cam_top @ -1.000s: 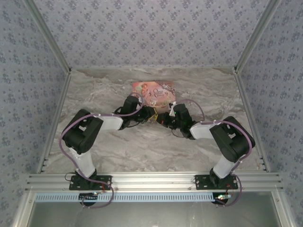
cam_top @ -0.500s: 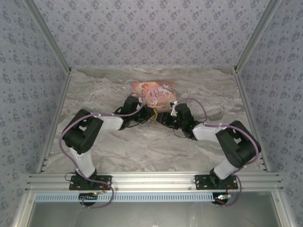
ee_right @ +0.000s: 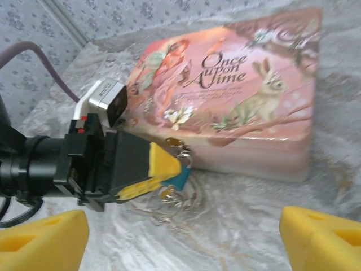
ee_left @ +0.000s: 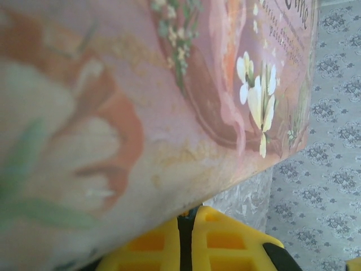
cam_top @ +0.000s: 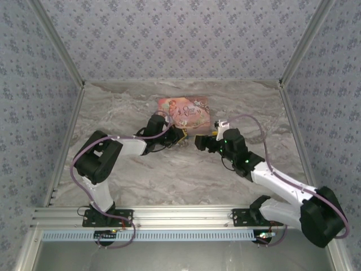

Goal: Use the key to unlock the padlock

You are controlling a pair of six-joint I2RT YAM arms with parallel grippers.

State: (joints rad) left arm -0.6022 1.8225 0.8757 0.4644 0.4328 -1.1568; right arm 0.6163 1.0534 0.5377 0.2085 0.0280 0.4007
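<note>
Noting tiny blue-teal padlock with silvery shackle, pinched at the yellow fingertips of the left gripper, which is clamping shut on it, just in front of the pink illustrated rectangular box. Reading "Once Upon A Time" on the box lid, beside a rabbit drawing. Finding right gripper standing wide open, holding nothing, hovering over grey marbled tabletop near the padlock.

Right wrist cam: the yellow fingertip of the left gripper hides most of the padlock, just a teal sliver poking out at its 4 o'clock. Left wrist cam has the pink box super blurry, cropped at the 9 and 12 o'clock edges.
</note>
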